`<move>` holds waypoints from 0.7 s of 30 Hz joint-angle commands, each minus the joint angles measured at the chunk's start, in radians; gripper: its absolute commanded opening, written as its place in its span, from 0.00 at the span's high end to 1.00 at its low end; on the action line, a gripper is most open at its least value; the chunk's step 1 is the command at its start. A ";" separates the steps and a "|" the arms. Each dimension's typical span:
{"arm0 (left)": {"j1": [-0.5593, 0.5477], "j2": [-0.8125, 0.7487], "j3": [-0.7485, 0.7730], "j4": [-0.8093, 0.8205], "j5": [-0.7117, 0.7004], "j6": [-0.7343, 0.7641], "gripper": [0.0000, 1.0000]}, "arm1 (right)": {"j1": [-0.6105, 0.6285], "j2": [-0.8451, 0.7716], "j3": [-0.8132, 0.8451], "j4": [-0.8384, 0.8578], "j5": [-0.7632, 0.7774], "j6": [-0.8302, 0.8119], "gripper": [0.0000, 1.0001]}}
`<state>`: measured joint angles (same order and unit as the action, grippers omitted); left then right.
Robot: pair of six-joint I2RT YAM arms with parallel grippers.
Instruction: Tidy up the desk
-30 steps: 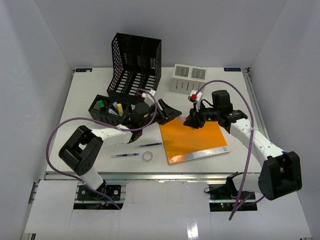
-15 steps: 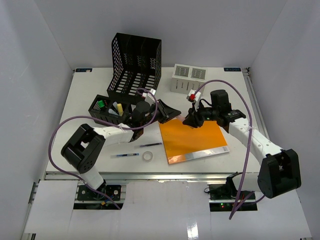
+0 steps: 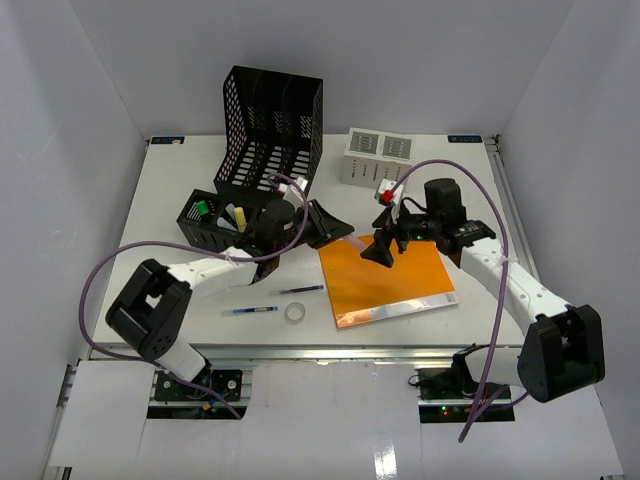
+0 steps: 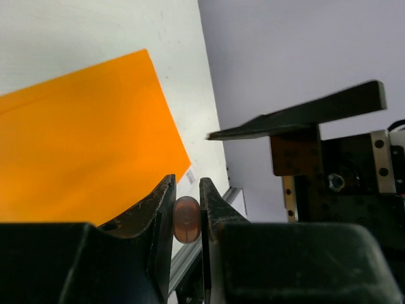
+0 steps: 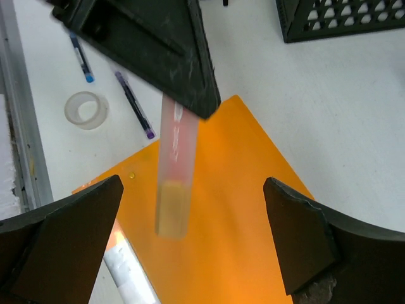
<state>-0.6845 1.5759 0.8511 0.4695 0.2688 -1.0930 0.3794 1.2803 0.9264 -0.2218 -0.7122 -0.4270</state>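
A translucent pink stick (image 5: 174,171) with a yellowish end hangs above the orange folder (image 3: 395,285) on the white desk (image 3: 180,180). My left gripper (image 3: 335,228) is shut on its other end. In the left wrist view the stick's rounded end (image 4: 186,220) sits pinched between the two jaws of the left gripper (image 4: 187,182). My right gripper (image 3: 380,252) stands wide open just right of it. In the right wrist view the stick lies between the spread fingers of the right gripper (image 5: 193,187), touching neither. One right finger (image 4: 304,114) shows in the left wrist view.
A black mesh file rack (image 3: 270,125) stands at the back, with a black organizer tray (image 3: 215,218) of small items in front of it. A white box (image 3: 378,158) sits at the back right. A tape roll (image 3: 295,313), a blue pen (image 3: 255,310) and a dark pen (image 3: 302,290) lie near the front.
My left gripper closed on the stick, then my right gripper opened wide and let it go. The right gripper has stayed at about the same height.
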 commanded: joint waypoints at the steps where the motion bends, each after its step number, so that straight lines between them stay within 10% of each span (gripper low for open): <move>1: 0.084 -0.184 -0.011 -0.235 -0.058 0.167 0.97 | -0.056 -0.116 0.005 -0.012 -0.206 -0.079 0.03; 14: 0.286 -0.390 0.260 -0.943 -0.409 0.632 0.96 | -0.212 -0.182 -0.073 -0.024 -0.388 -0.131 0.04; 21: 0.325 -0.348 0.388 -1.066 -0.547 0.726 0.95 | -0.223 -0.170 -0.090 -0.026 -0.382 -0.138 0.04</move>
<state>-0.3795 1.2185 1.1792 -0.4511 -0.1563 -0.4679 0.1686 1.1080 0.8526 -0.2451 -1.0594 -0.5469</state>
